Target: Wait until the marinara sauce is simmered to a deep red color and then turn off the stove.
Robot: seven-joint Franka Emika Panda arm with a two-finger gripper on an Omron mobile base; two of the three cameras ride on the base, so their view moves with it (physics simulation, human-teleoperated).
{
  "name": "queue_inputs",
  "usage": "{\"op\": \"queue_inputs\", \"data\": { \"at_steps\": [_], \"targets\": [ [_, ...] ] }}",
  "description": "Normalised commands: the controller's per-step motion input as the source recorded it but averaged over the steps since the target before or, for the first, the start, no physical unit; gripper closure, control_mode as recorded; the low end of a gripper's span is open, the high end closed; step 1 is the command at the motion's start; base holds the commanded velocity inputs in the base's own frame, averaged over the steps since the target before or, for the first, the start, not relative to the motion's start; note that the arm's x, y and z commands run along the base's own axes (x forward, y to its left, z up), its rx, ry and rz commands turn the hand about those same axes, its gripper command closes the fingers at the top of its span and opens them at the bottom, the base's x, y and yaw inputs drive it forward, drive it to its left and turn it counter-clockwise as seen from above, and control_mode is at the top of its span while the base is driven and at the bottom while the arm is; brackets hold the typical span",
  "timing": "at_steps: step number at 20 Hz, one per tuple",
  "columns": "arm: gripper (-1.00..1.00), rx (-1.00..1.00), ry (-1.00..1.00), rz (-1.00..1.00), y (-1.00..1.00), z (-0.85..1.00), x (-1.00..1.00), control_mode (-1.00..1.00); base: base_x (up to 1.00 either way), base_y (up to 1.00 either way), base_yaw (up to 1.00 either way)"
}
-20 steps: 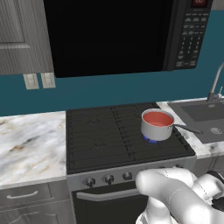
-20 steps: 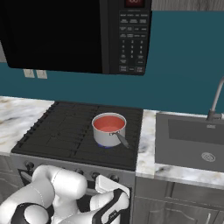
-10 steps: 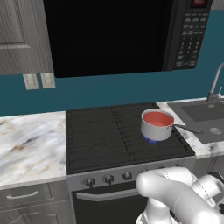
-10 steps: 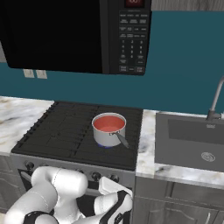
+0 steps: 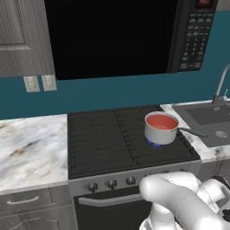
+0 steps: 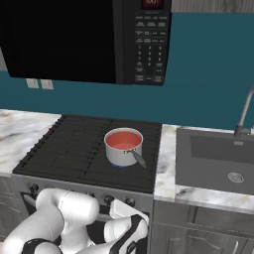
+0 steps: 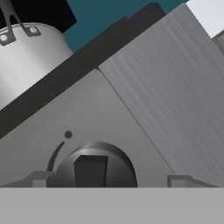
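saucepan on stove, sink right, microwave above

From the left, the robot's arm covers the right end of the stove's knob row. The hand camera cuts off the saucepan and the lower half of one knob.

The arm folds low, its jaws spread wide.

Glossy white rounded arm segments; dark joints; black-trimmed wrist
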Motion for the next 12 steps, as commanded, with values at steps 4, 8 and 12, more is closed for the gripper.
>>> {"op": "queue_inputs", "data": {
  "at_steps": [4,8,12],
  "targets": [
    [-1.00,0.00,0.00,0.00,0.00,-0.09,0.00,-1.00,0.00,0.00,0.00],
    [-1.00,0.00,0.00,0.00,-0.08,-0.53,-0.03,-1.00,0.00,0.00,0.00],
    [-1.00,0.00,0.00,0.00,-0.01,-0.17,0.00,-1.00,0.00,0.00,0.00]
  ]
}}
